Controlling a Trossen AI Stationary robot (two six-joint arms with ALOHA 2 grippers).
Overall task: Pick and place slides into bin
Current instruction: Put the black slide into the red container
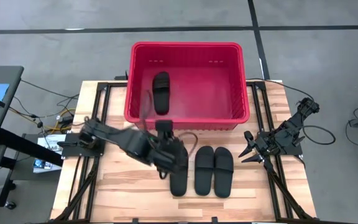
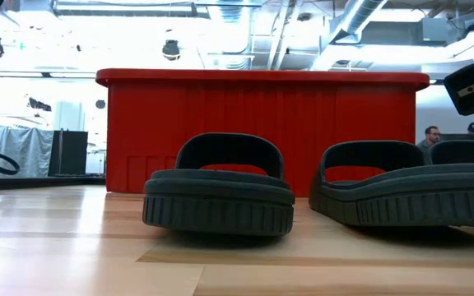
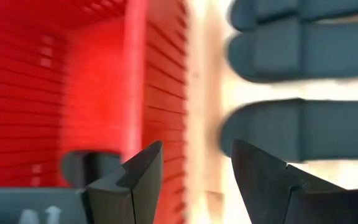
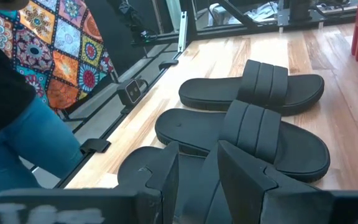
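High view, looking straight down: a wooden table (image 1: 104,193) carries the bin (image 1: 188,117), a big red ribbed basket standing at the far edge, and it is the largest thing in the scene. Inside it lies one black slide in the bin (image 1: 161,91), flat on the floor near the left wall; the rest of the floor is bare. Three more slides (image 1: 205,170) lie side by side on the wood just in front of the bin, toes pointing toward it. By my reading, the task is one quarter done and the second pick is still to come. The left gripper (image 1: 165,132) sits over the bin's near rim, above the leftmost slide (image 1: 178,175); its wrist view shows the fingers spread apart with nothing between them, the rim below and the sandals beside it. The next move probably calls for lowering onto that slide's strap, closing, lifting clear of the rim and releasing beside the first. The right gripper (image 1: 248,149) waits at the table's right edge, near the rightmost slide (image 1: 223,170), fingers parted and empty.
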